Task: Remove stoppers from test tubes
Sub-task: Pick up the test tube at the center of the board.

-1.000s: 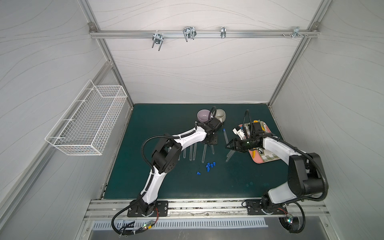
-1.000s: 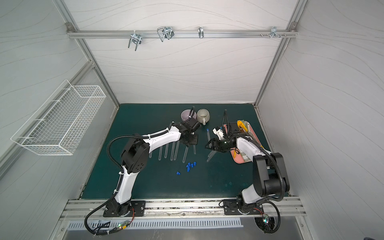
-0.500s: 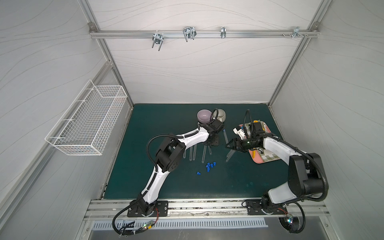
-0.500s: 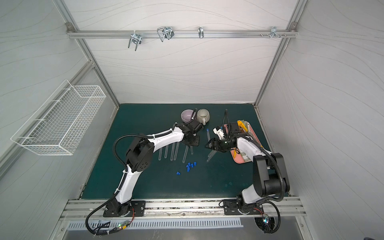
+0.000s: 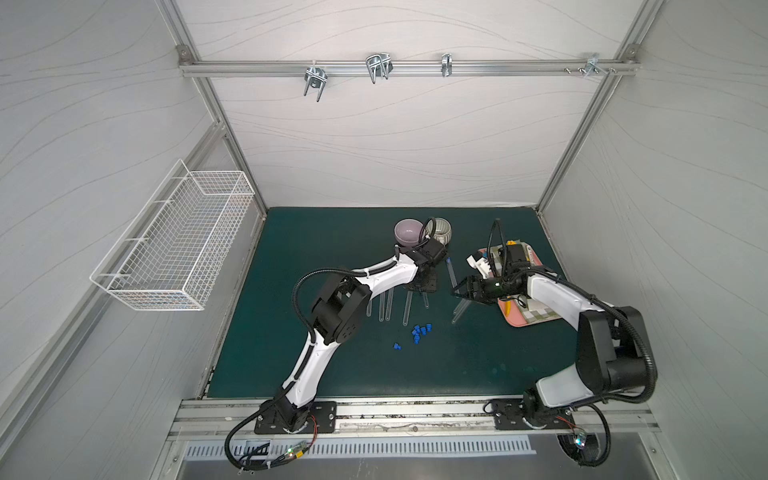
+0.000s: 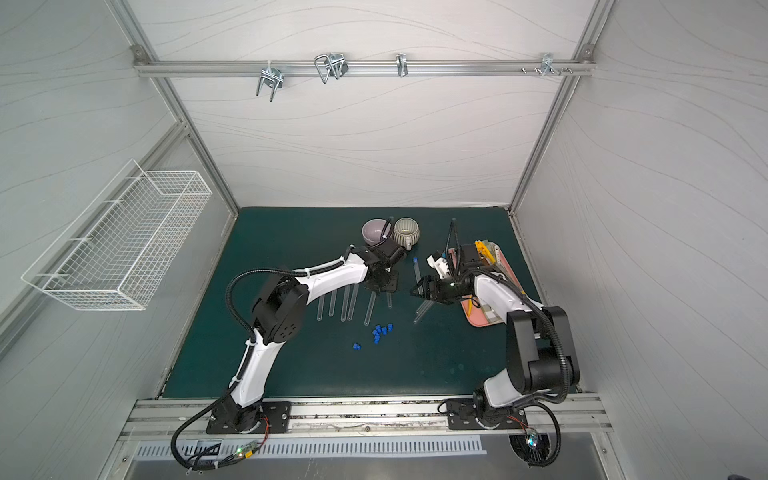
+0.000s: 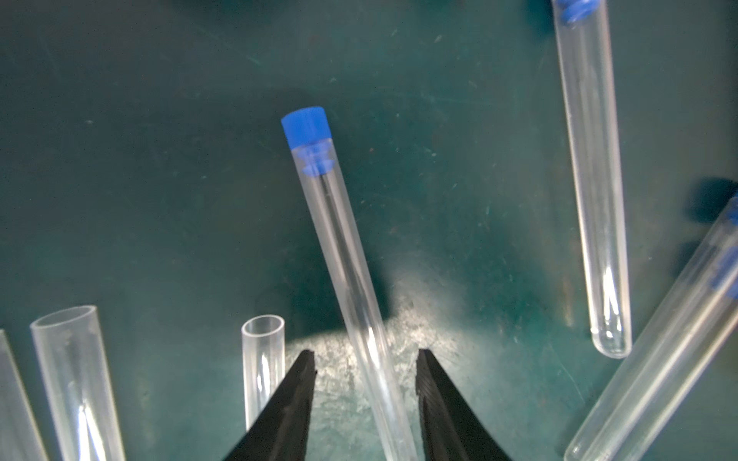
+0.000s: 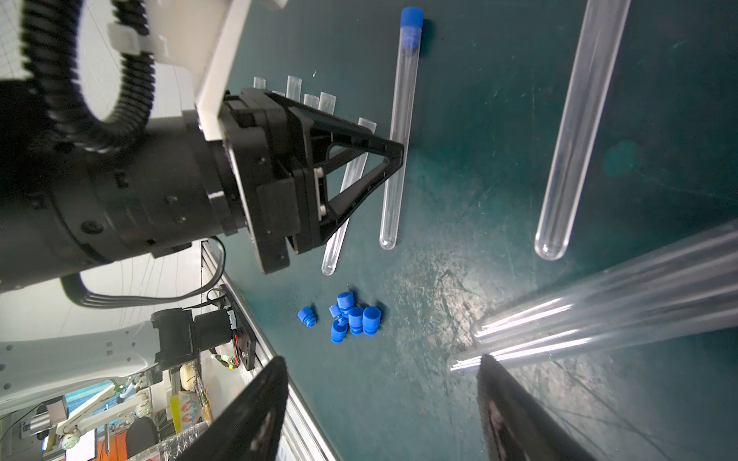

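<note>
"Stoppers (image 8: 353,317): where are they?"
"One blue stopper (image 7: 305,125) plugs a clear test tube (image 7: 351,279) lying on the green surface (image 7: 159,159). Others lie loose, heaped nearby."
"Grippers?"
"Left gripper (image 7: 364,353) open, astride that tube, not clamped. Right gripper (image 8: 383,359) open, empty."
"Handling?"
"Probably light, stiff, slippery and brittle: hold the tube mid-length and pinch the stopper's cap."

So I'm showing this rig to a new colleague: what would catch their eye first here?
Probably the heap of bright blue stoppers loose on the dark green mat near its middle. Then the capped test tube lying between the open jaws of the left tool. The white wire basket on the left wall stands out too.
</note>
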{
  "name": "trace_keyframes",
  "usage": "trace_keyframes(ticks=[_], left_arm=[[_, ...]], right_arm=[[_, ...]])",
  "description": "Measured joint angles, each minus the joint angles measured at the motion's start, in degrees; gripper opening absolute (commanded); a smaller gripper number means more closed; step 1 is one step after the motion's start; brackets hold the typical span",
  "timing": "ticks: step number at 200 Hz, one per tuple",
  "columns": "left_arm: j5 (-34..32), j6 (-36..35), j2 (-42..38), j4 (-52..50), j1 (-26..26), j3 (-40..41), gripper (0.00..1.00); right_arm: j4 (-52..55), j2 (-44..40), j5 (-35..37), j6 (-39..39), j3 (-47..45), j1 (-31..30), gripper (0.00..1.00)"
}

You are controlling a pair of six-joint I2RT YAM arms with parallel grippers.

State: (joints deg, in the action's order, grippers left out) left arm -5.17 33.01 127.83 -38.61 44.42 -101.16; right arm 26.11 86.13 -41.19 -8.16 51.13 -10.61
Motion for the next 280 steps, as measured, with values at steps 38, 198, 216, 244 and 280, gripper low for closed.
trace_keyframes(ticks=[38, 198, 216, 244, 280], left_arm=[[-0.3, -0.1, 2.4, -0.5, 0.0, -1.5, 0.44], [-3.2, -5.2, 7.6, -5.1, 0.2, -10.1, 0.04], [-3.2, -5.9, 7.6, -5.2, 0.2, -10.1, 0.03], [-1.7, -8.8, 6.3, -3.8, 0.2, -8.4, 0.03], [0.5, -14.1, -1.3, -2.2, 0.2, -1.9, 0.03]], right_arm=[[0.0, -0.3, 0.0, 0.0, -0.2, 0.2, 0.75], [-0.6, -1.0, -0.4, -0.7, -1.0, 2.4, 0.82], [-0.6, -1.0, -0.8, -0.9, -1.1, 2.6, 0.83], [-0.7, -1.2, -2.5, -1.3, -1.2, 3.5, 0.83], [-0.9, -1.4, -5.2, -2.2, -1.2, 5.4, 0.82]])
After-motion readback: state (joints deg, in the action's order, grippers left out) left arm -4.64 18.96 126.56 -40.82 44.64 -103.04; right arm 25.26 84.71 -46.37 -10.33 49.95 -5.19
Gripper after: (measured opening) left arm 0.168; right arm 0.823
